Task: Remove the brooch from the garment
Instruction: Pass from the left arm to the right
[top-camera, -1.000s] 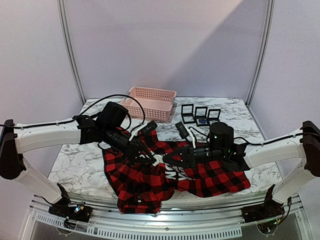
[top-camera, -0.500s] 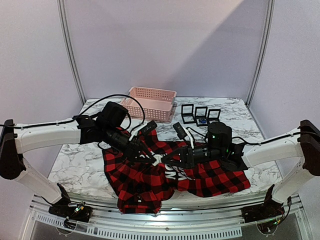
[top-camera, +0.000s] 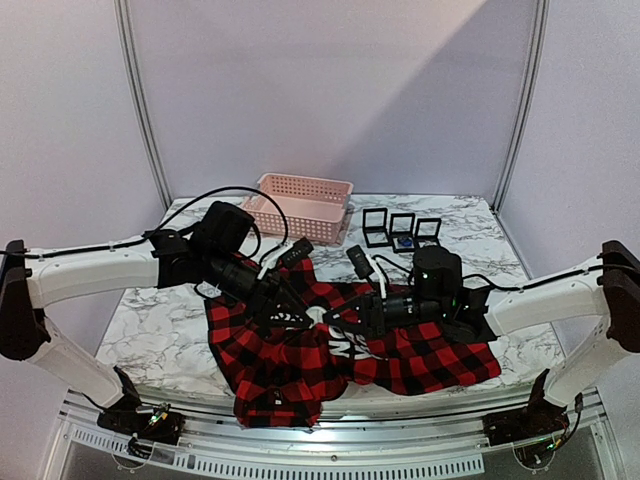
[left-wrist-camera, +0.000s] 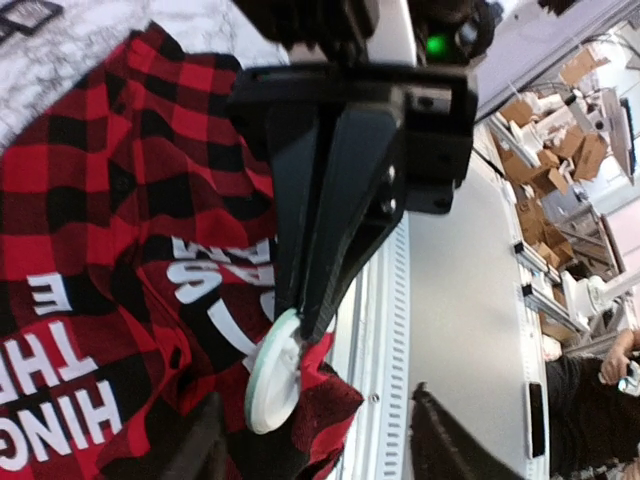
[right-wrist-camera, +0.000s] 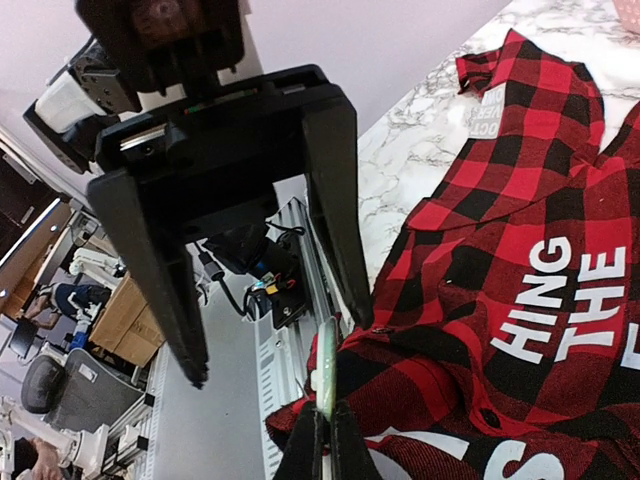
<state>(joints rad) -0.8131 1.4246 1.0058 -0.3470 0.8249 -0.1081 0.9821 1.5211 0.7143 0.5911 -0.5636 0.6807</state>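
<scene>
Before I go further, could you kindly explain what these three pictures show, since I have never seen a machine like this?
Two robot arms are bolted to a marble table. One picture looks down from above and behind; the other two come from cameras on each wrist. On the table lie a red-and-black plaid shirt, a pink basket and small black display boxes. The right claw is shut on a pale round brooch; the left claw stands open opposite it, holding nothing.
</scene>
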